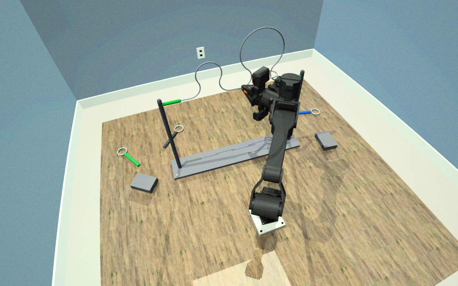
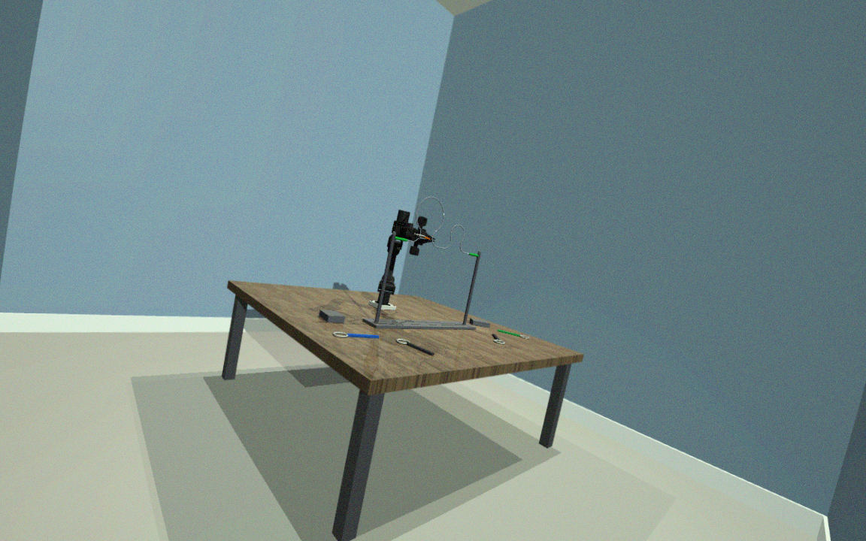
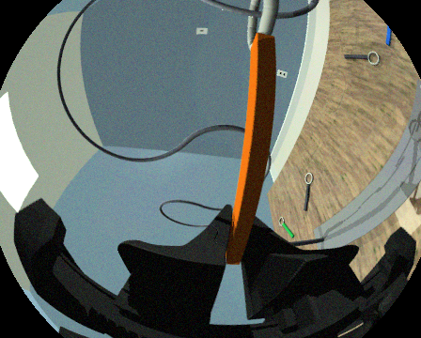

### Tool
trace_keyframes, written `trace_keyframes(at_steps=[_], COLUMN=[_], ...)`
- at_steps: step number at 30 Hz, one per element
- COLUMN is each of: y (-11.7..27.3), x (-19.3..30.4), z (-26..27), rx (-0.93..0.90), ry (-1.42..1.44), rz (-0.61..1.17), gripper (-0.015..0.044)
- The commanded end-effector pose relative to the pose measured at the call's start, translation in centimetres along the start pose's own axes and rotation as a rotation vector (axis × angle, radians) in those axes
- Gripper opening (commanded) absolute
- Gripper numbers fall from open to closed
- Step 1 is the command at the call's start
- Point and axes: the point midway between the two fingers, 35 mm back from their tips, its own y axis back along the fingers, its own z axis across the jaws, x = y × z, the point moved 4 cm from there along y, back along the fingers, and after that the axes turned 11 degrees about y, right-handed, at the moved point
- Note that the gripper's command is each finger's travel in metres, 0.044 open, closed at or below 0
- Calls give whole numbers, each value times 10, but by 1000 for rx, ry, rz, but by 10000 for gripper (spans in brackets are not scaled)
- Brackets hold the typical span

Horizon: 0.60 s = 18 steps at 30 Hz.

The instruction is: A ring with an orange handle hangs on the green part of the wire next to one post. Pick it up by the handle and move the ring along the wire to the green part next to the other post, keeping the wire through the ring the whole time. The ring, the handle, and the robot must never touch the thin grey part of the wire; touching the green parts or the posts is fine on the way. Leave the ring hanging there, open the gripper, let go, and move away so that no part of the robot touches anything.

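Top view: the hand (image 1: 245, 89) (image 2: 431, 238) (image 3: 233, 209) grips the orange handle (image 1: 245, 91) (image 2: 426, 237) (image 3: 257, 131); the ring (image 1: 273, 74) sits left of the right-hand post (image 1: 299, 87) (image 2: 386, 282). Advance slowly, centring the ring around the grey wire (image 1: 284, 44) (image 2: 443, 215) (image 3: 59, 70).

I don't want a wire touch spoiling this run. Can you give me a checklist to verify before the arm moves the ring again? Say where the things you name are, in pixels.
1. Tool (image 1: 243, 89) (image 2: 433, 239) (image 3: 233, 209) shut on the orange handle (image 1: 245, 91) (image 2: 426, 237) (image 3: 257, 122): ok.
2. Wire (image 1: 266, 27) (image 3: 59, 70) passing through the ring (image 1: 276, 73) (image 3: 268, 19): ok, seen in the wrist view.
3. Ring clear of the thin grey wire: cannot tell, they overlap in view.
4. Tool and handle clear of the grey wire: cannot tell, the gap's depth is unclear.
5. Ring over a green part, ready for release: not ok, it is along the grey stretch.
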Motion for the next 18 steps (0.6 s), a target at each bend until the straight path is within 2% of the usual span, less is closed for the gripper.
trace_keyframes(at_steps=[1,18], y=[1,8], x=[0,-18], z=[11,52], rx=[-33,-193], ry=[-41,-342], rz=[-1,-22], gripper=[-150,-150])
